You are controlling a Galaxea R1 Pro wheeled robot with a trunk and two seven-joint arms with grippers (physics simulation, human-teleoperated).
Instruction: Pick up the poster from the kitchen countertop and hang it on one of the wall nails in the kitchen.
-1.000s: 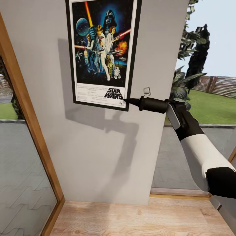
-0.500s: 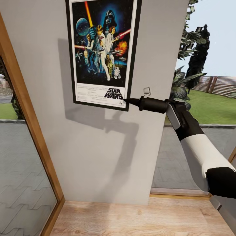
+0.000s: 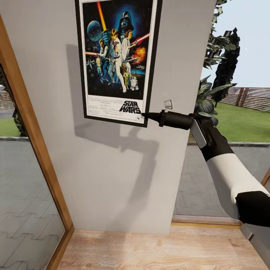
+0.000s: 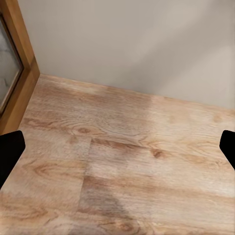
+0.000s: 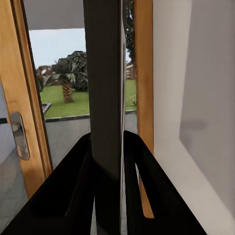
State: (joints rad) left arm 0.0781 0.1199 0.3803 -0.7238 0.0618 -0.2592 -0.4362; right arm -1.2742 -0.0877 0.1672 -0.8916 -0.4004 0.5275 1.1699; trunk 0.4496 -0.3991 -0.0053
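Change since earlier: nothing has moved; the poster, the arm and the whole head view match the earlier pictures.
Poster place: the Star Wars poster (image 3: 118,60) is held in front of the grey wall (image 3: 112,168), with a gap between them, high up, its top edge cut off by the head view.
Right tool: the right tool (image 3: 147,116) is clamped on the poster's lower right corner; in the right wrist view its fingers (image 5: 81,186) press each side of the frame's dark edge (image 5: 105,98).
Left tool: the left tool (image 4: 117,149) has its fingers wide apart, empty, over the wooden floor (image 4: 122,171).
Done: pickup is finished and the poster is up in front of the wall.
Left: hanging it on a nail, though no nail is visible; release and withdrawal probably remain.
Pointing: upright, the title reading level at the bottom, artwork facing the room.
Long axis: vertical, leaning very slightly.
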